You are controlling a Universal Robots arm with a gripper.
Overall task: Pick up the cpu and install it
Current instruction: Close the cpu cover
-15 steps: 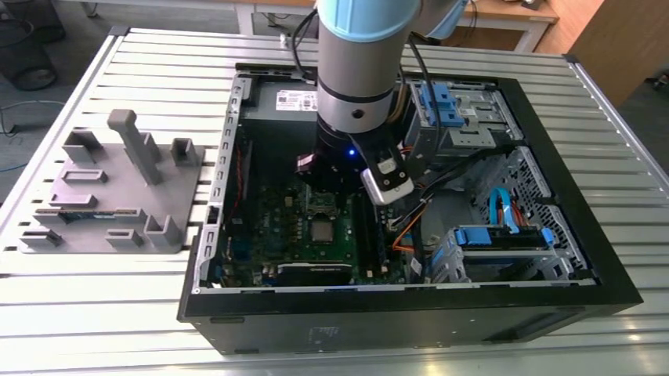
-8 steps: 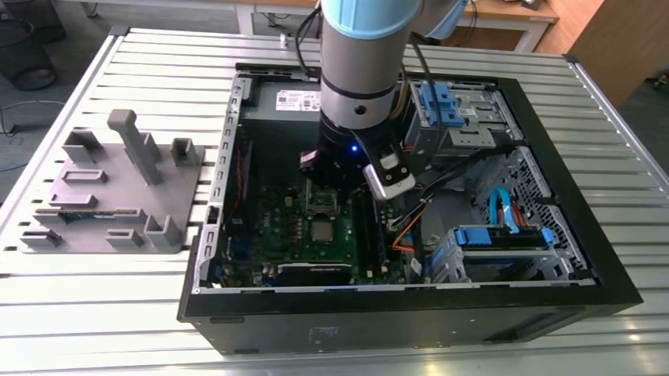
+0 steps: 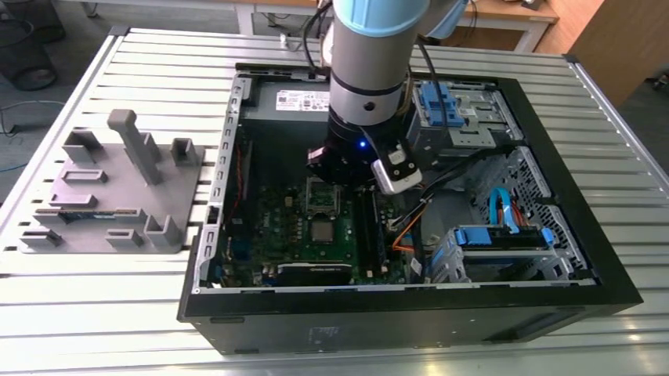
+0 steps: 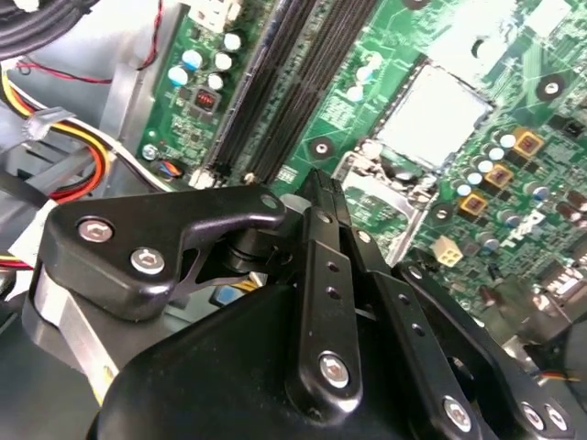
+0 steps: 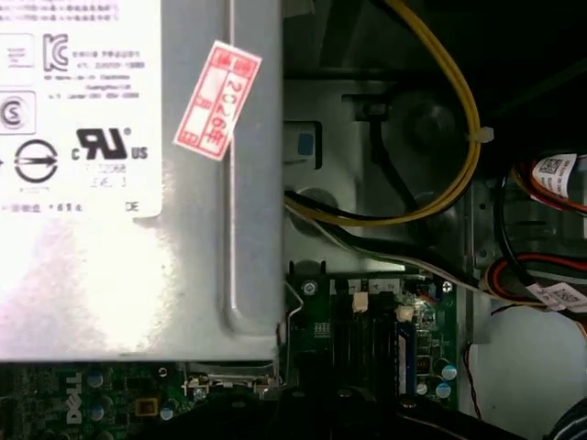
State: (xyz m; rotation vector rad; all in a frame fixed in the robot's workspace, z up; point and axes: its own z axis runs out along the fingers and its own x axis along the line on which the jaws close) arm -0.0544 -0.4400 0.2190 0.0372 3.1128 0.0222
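Note:
The cpu (image 4: pixel 431 115) is a small shiny silver square lying flat in the socket of the green motherboard (image 4: pixel 514 202); in the exterior view the cpu (image 3: pixel 321 229) sits mid-board. The metal socket frame (image 4: pixel 367 194) stands open beside it, between the chip and my fingers. My gripper (image 4: pixel 318 181) hangs above the board on the frame's side, a short way off the chip, its black fingers (image 4: pixel 328 266) pressed together with nothing visible between them. In the exterior view the gripper (image 3: pixel 337 182) is low inside the open computer case, over the frame (image 3: pixel 319 196).
A grey tray (image 3: pixel 105 188) with upright blocks lies at the exterior view's left on the slatted table. The silver power supply (image 5: pixel 138 183), yellow and red cables (image 5: pixel 459 156), memory slots (image 4: pixel 293 82) and blue drive bays (image 3: pixel 502 235) crowd the case around the socket.

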